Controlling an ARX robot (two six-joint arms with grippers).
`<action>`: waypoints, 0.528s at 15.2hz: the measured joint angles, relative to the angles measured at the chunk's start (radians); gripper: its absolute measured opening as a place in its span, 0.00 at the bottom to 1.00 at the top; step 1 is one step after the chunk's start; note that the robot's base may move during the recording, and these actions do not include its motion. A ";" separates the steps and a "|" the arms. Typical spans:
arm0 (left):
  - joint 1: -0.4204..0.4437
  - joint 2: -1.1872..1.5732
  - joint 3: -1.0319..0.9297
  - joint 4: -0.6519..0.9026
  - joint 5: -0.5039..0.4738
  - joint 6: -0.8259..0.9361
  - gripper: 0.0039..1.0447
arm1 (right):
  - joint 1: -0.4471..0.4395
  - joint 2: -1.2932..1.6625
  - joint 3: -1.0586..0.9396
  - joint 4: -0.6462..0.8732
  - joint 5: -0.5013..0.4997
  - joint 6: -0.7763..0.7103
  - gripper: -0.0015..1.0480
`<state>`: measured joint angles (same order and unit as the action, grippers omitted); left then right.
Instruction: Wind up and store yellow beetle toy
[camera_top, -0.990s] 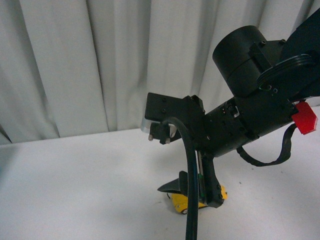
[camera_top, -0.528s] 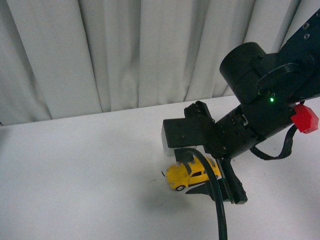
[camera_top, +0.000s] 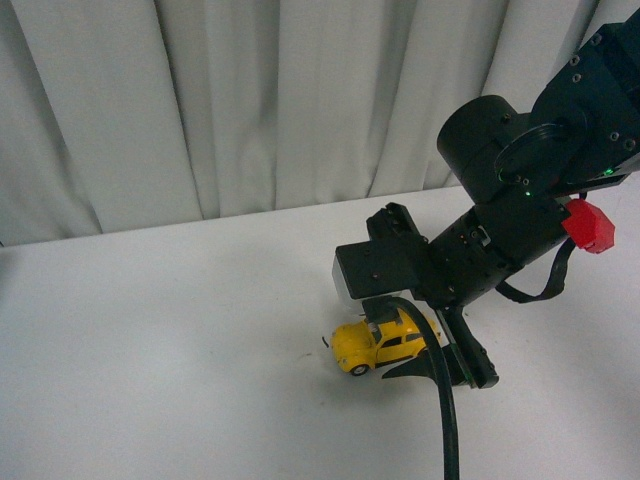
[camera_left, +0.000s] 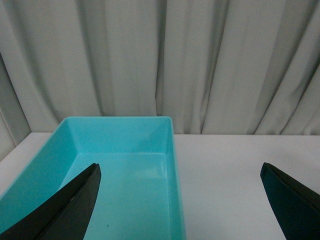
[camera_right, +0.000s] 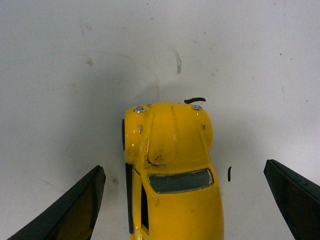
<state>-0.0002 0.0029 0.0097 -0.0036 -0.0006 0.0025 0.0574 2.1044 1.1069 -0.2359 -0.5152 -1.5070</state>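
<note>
Right gripper gapes; yellow beetle toy sits between its jaws.

The yellow beetle toy stands upright on its wheels, just right of centre in the lower part of the front view, nose pointing left. It has a rounded bright yellow body, dark windows, silver-hubbed wheels and a dark scuff on the bonnet.

Black right arm, red tab, green light, thick cable, dark right gripper
</note>
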 joint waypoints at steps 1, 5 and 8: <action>0.000 0.000 0.000 0.000 0.000 0.000 0.94 | 0.000 0.005 0.006 -0.001 -0.001 -0.006 0.94; 0.000 0.000 0.000 0.000 0.000 0.000 0.94 | -0.006 0.022 0.020 -0.034 -0.014 -0.013 0.75; 0.000 0.000 0.000 0.000 0.000 0.000 0.94 | -0.012 0.023 0.021 -0.035 -0.020 -0.020 0.44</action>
<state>-0.0002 0.0029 0.0097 -0.0032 -0.0006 0.0025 0.0452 2.1277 1.1278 -0.2714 -0.5350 -1.5272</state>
